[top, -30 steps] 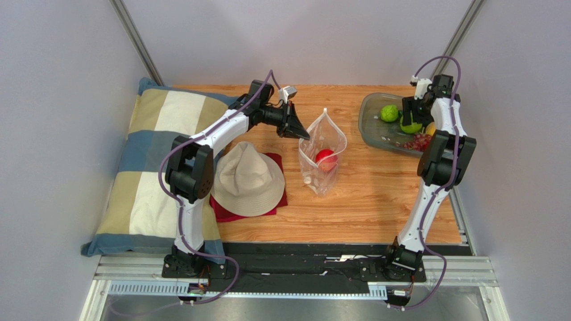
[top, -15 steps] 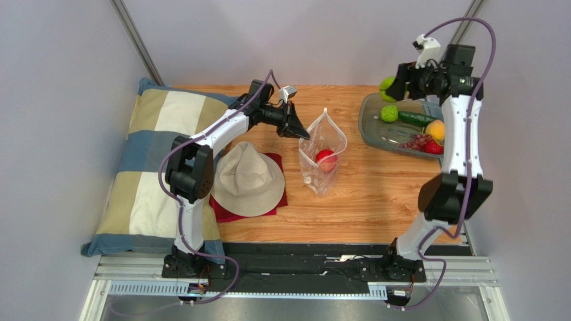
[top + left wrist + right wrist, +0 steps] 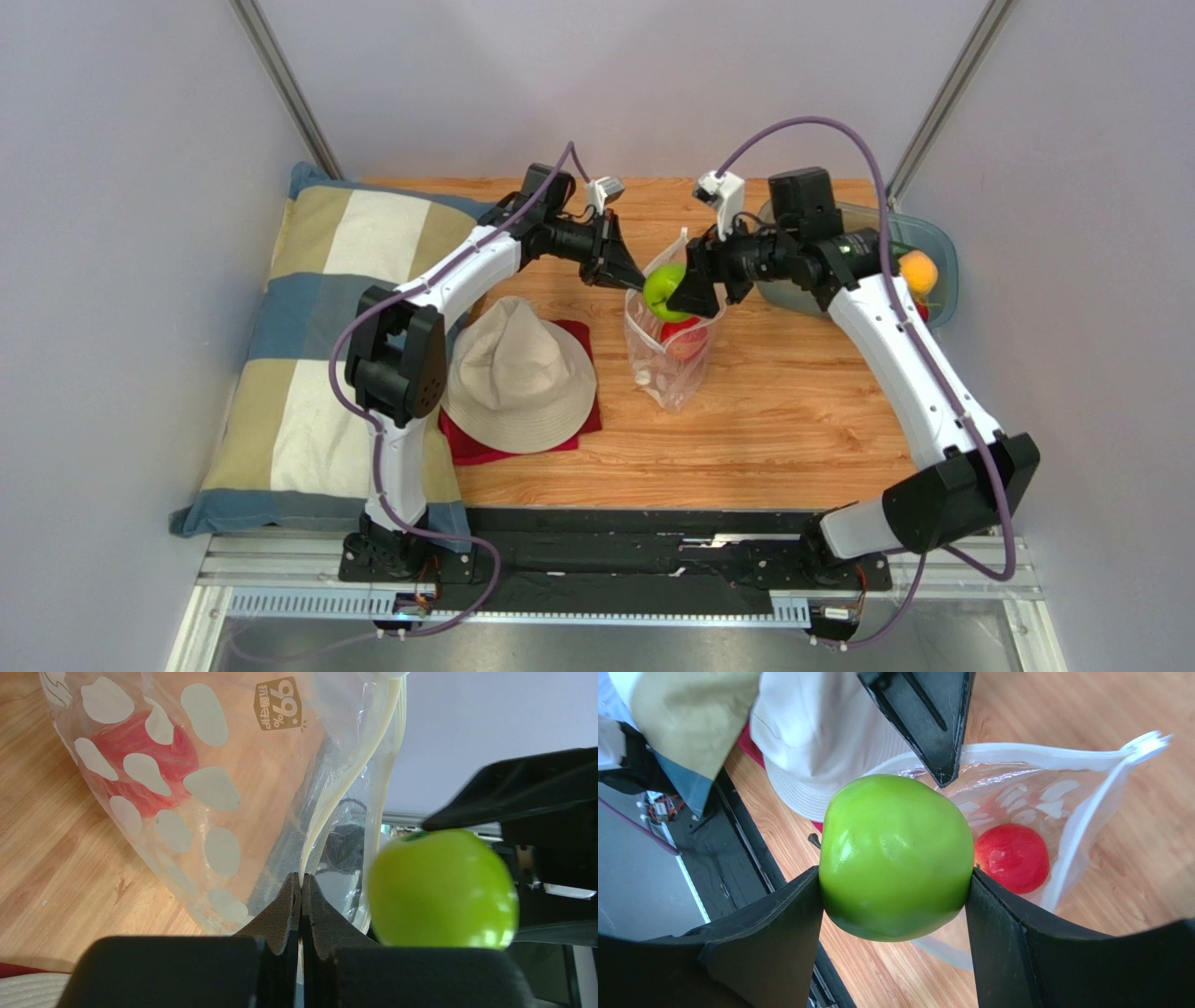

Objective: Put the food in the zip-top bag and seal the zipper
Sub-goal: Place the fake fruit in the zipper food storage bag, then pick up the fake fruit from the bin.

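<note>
The polka-dot zip-top bag stands open mid-table with a red fruit inside; the fruit also shows in the right wrist view and through the plastic in the left wrist view. My left gripper is shut on the bag's mouth edge, the zipper strip, holding it up. My right gripper is shut on a green apple just above the bag's open mouth; the green apple fills the right wrist view and shows in the left wrist view. An orange fruit sits in the tray.
A grey translucent tray stands at the back right, mostly hidden by my right arm. A beige hat lies on a red cloth left of the bag. A striped pillow covers the left side.
My right arm has swung left from the tray, carrying the green apple to just above the bag's mouth. My left gripper has stayed put, holding the bag's edge.
</note>
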### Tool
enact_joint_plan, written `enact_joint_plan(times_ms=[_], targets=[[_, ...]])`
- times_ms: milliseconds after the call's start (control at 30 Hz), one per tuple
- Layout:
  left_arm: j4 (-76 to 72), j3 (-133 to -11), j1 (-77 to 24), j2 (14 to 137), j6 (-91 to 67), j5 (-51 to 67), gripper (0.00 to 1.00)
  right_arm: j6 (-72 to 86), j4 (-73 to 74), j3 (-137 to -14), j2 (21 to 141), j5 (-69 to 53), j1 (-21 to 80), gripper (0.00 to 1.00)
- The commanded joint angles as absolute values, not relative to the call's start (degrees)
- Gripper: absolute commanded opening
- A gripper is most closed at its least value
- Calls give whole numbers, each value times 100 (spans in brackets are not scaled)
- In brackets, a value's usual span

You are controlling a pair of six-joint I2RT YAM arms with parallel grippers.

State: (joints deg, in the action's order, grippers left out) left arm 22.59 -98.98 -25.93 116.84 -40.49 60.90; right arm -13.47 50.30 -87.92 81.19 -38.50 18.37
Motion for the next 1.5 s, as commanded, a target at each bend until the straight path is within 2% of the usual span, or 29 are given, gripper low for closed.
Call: enact_joint_plan(times_ms=[0,67,100,167,200,400,600,733,867,1067,1467], targets=[[2312,-10108,-2698,11320,-3841,6126,0,-1581,4886,-8762,8349,-3367,2074,46],[2312,-10099,-2716,11320,-3850,6135,0,-1661,5061,-8833,8463,-3244,2153,58],[2320,-10090,-2725,11303,-3850,6126,0,-1661,5158,-9016,8568,-3252,2171,76],[2320,-10081,-2725,11294,-3832,6135,0,-1652,5404,-9201,8622,-3261,2171,88],[2329,-10090,-2716,11277,-3815,6117,0,-1635,5440,-9289,8613,-3269,2162,99],[2355,-10125,-2725,11311,-3797,6100,0,-1337,5493,-9869,8534,-3638,1689,100],[2417,-10222,-2716,11390,-3753,6126,0,-897,5370,-10511,9456,-3876,107,97],[2505,-10353,-2725,11399,-3630,6082,0,-852,5134,-11161,10334,-3255,-675,93],[2663,-10476,-2733,11417,-3542,6047,0,-1063,4773,-11539,11125,-2393,-861,91],[2838,-10556,-2733,11461,-3463,5968,0,-1257,4132,-12023,12233,-1223,-870,95],[3155,-10512,-2733,11522,-3191,5836,0,-1257,3366,-12533,13508,-712,-888,93]])
